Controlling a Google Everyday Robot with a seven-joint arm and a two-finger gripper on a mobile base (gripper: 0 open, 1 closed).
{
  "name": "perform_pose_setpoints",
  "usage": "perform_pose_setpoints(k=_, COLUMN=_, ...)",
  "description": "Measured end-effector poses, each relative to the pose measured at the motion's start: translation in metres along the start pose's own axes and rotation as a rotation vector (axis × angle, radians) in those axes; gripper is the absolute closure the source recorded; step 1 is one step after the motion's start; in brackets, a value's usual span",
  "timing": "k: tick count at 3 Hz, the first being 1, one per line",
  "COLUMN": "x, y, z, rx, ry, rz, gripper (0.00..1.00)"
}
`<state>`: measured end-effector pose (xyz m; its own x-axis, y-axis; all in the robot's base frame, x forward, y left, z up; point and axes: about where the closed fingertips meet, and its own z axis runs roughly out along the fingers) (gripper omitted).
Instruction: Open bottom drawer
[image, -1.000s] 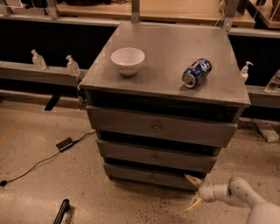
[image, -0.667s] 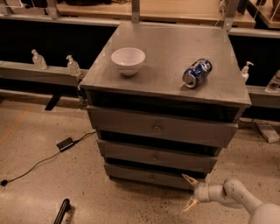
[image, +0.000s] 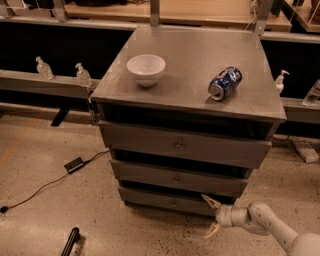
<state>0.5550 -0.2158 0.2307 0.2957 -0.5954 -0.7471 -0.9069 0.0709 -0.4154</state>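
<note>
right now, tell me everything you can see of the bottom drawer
The bottom drawer is the lowest of three in the grey cabinet: a flat grey wood-look front with a small round central knob, looking pushed in, just above the floor. The gripper sits open at its right end in view; contact unclear.

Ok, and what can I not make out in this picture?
Camera view:
The bottom drawer: interior hidden behind its front and the middle drawer.
The gripper, open at that drawer's right end: whether its upper finger touches the front is unclear.
The arm: cut off by the lower right edge.
The blue can: label too small to read.
</note>
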Motion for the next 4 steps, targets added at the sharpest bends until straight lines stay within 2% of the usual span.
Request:
perform_pose_setpoints(k=1, x=0.013, y=-0.016, z=0.009, rx=0.020, ry=0.044, rz=-0.045, gripper=0.00)
perform_pose_setpoints(k=2, x=0.038, y=-0.028, z=0.016, rx=0.048, ry=0.106, rz=-0.042, gripper=0.00)
perform_pose_setpoints(k=3, x=0.070, y=-0.033, z=0.026, rx=0.097, ry=0.188, rz=-0.006, gripper=0.00)
perform_pose_setpoints(k=4, x=0.089, y=-0.033, z=0.030, rx=0.164, ry=0.237, rz=0.023, gripper=0.00)
